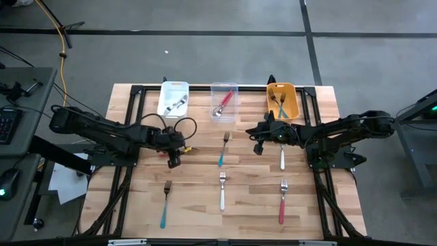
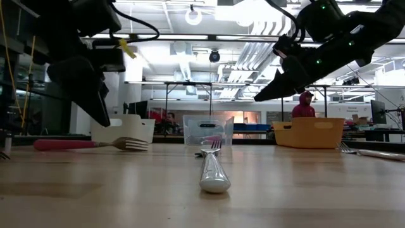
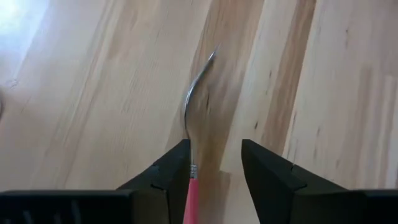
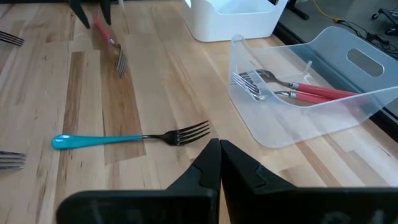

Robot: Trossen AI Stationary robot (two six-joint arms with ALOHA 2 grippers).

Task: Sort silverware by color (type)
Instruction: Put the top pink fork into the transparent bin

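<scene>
Hiding red fork (image 3: pixel 189 199) handle, left fingers (image 3: pixel 267 168) apart

Teal fork (image 4: pixel 130 137) on table nr clear bin (image 4: pixel 311 93) w/ red-handled forks (image 4: pixel 298 92).

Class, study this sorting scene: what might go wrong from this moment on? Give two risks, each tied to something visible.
1. The left gripper stands open above the red-handled fork, whose handle lies towards one finger rather than centred; closing may pinch it off-centre, so it could twist or slip.
2. The clear bin already holds red-handled forks lying side by side; another dropped in might land on its rim and fall out.
</scene>
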